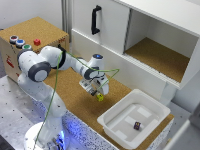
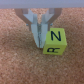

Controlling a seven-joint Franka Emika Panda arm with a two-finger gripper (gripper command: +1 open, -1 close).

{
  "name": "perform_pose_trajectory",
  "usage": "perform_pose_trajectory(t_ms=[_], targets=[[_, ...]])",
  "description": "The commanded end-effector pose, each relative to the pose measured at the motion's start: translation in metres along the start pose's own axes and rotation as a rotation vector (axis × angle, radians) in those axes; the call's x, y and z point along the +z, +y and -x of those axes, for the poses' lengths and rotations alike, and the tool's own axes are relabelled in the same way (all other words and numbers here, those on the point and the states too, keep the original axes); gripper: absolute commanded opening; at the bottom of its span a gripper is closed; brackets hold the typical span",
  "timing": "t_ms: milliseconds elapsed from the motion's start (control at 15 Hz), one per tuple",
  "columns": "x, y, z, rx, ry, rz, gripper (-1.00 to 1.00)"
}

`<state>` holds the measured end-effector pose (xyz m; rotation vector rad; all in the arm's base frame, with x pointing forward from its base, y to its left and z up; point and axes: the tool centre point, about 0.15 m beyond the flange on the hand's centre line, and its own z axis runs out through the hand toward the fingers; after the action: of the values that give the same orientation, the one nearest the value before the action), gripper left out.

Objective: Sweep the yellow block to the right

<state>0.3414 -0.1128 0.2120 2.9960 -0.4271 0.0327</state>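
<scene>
The yellow block (image 1: pixel 100 97) is a tiny yellow-green cube on the cork table top, just left of the white tray in the exterior view. In the wrist view the yellow block (image 2: pixel 54 43) shows black letters N and R. My gripper (image 1: pixel 96 92) points down at the table right beside the block, on the side away from the tray. In the wrist view my gripper (image 2: pixel 40 42) has its jaws pressed together with nothing between them. The fingertips (image 2: pixel 38 37) stand against the block's side.
A white tray (image 1: pixel 116 114) lies at the exterior view's right of the block, with a small dark block (image 1: pixel 137 125) inside. A cork box (image 1: pixel 30 27) at the back left carries a red block (image 1: pixel 37 42) and round buttons (image 1: pixel 20 43). A white cabinet (image 1: pixel 115 25) with an open compartment stands behind.
</scene>
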Motion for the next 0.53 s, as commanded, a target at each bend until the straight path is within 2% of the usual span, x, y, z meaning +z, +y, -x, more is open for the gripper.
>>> perform_pose_trajectory(t_ms=[0,467], targets=[[0.012,0.032,-0.010,-0.001,0.018,0.038,-1.00],[0.024,0.055,-0.022,-0.018,-0.007,0.009,-1.00]])
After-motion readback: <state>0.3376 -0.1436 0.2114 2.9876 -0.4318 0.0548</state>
